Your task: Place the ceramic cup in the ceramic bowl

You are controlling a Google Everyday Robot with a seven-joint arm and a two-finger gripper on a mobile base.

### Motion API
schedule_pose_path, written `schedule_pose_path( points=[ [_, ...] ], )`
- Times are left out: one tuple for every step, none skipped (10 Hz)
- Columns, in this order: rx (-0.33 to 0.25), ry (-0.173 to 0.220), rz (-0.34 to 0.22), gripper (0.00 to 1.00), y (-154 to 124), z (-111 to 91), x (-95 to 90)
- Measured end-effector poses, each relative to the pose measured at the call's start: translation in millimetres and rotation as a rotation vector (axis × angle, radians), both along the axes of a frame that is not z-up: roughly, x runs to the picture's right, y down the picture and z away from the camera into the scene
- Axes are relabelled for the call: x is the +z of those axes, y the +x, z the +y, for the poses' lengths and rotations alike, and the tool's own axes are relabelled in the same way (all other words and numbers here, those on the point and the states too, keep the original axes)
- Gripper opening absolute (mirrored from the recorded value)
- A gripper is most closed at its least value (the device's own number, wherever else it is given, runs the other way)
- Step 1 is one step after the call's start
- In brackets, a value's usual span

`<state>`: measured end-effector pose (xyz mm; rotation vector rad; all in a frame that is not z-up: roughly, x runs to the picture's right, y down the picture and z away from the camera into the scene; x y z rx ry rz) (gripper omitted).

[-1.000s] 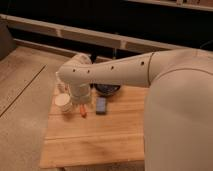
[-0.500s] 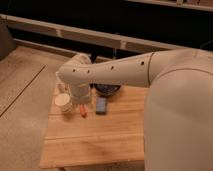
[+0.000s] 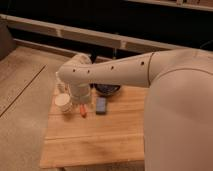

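Observation:
The cream-white ceramic cup [image 3: 63, 102] stands upright near the left edge of the wooden table [image 3: 95, 140]. The dark ceramic bowl [image 3: 108, 90] sits at the back middle of the table, partly hidden by my arm. My gripper [image 3: 81, 105] hangs down from the white wrist just right of the cup, between the cup and a blue block. It is well above the table and higher than the cup's rim. I cannot tell whether it touches the cup.
A flat blue rectangular block [image 3: 101, 105] lies in front of the bowl. A small orange-red thing [image 3: 83, 112] shows under the gripper. My large white arm [image 3: 170, 100] covers the table's right side. A dark shelf front [image 3: 100, 37] runs behind.

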<state>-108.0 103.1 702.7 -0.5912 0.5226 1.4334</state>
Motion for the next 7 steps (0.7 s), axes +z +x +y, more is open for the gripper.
schedule_pose_path(
  points=[
    [0.000,0.000,0.000,0.65,0,0,0.0],
    [0.000,0.000,0.000,0.65,0,0,0.0],
    [0.000,0.000,0.000,0.65,0,0,0.0],
    [0.000,0.000,0.000,0.65,0,0,0.0],
    [-0.001,0.003,-0.001,0.65,0,-1,0.0],
    [0.001,0.007,-0.003,0.65,0,-2,0.1],
    [0.012,0.061,-0.046,0.65,-4,-14,1.9]
  ],
)
